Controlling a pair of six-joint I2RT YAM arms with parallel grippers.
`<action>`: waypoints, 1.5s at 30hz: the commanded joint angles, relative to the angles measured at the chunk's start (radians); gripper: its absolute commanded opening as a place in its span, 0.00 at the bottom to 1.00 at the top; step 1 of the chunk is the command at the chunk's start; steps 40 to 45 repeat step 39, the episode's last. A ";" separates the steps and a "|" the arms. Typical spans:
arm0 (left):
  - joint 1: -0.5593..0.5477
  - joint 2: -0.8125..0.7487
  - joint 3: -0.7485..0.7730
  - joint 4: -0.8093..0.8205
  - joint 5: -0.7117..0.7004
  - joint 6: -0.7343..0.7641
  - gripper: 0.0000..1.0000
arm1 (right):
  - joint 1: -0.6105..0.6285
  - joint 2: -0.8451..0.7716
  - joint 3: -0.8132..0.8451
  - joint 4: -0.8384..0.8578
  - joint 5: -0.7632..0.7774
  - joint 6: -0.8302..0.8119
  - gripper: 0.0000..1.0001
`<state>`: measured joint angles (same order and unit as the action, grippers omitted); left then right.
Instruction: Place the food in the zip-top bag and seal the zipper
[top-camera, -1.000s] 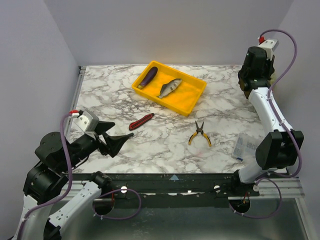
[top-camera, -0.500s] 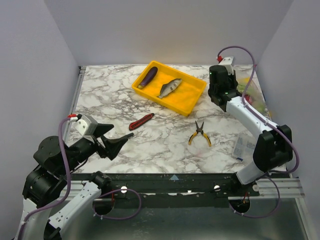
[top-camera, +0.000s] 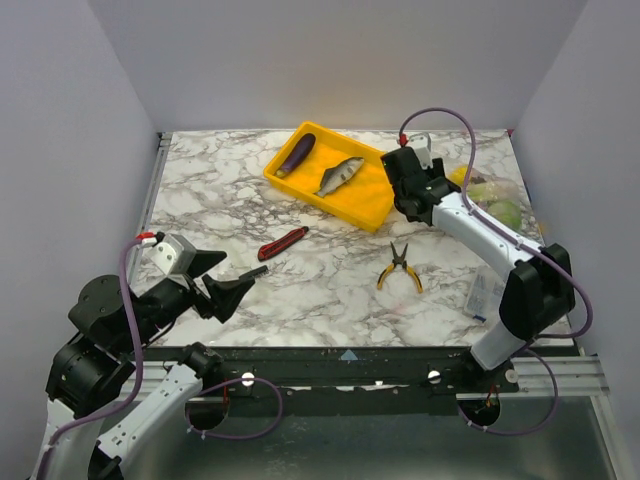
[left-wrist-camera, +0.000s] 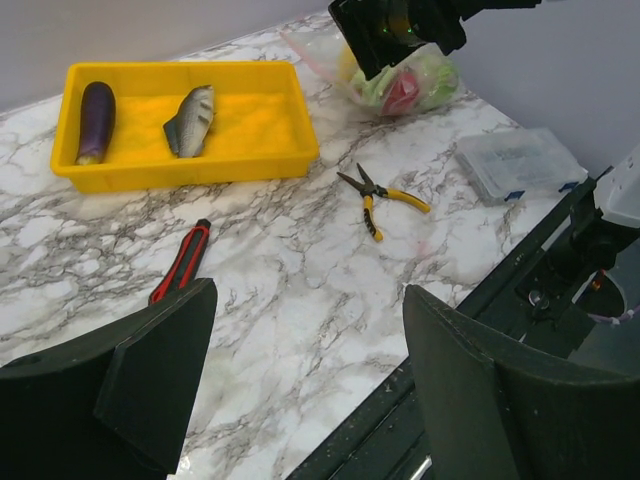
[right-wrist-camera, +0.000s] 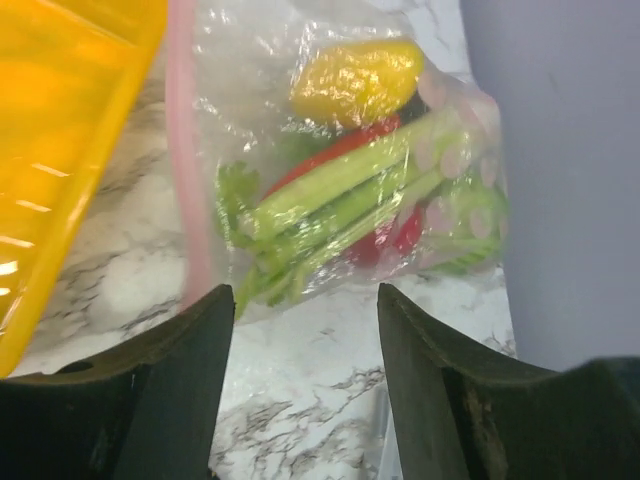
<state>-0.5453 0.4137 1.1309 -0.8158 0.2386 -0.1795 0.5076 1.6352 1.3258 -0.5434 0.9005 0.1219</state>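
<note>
The zip-top bag (top-camera: 495, 200) (left-wrist-camera: 400, 85) (right-wrist-camera: 340, 170) lies at the far right. Through it show green celery stalks (right-wrist-camera: 350, 190), a yellow squash (right-wrist-camera: 355, 75) and red pieces. Its pink zipper (right-wrist-camera: 183, 170) runs along the edge nearest the yellow tray (top-camera: 375, 192) (left-wrist-camera: 255, 120). A purple eggplant (top-camera: 296, 153) (left-wrist-camera: 96, 120) and a grey fish (top-camera: 340, 174) (left-wrist-camera: 190, 118) lie in the tray. My right gripper (top-camera: 408, 190) (right-wrist-camera: 305, 300) hangs open between tray and bag, holding nothing. My left gripper (top-camera: 240, 285) (left-wrist-camera: 310, 350) is open and empty above the table's near left edge.
A red-and-black pocket knife (top-camera: 283, 242) (left-wrist-camera: 182, 262) lies left of centre. Yellow-handled pliers (top-camera: 400, 268) (left-wrist-camera: 385, 197) lie right of centre. A flat clear plastic box (top-camera: 487, 292) (left-wrist-camera: 515, 160) sits at the near right. Walls close in the back and both sides.
My right arm has swung from the far right corner leftward and down to the tray's right end, and its jaws have opened. The bag now shows at the far right. The left arm barely moved.
</note>
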 joint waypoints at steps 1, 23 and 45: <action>0.001 -0.015 0.010 -0.022 -0.028 0.014 0.77 | 0.019 -0.093 0.110 -0.147 -0.230 0.077 0.64; 0.001 -0.106 0.093 0.187 -0.398 0.018 0.81 | 0.021 -0.739 0.211 0.095 -0.631 0.147 0.99; 0.001 -0.245 0.035 0.402 -0.632 -0.010 0.98 | 0.018 -0.908 0.113 0.026 -0.363 0.180 0.99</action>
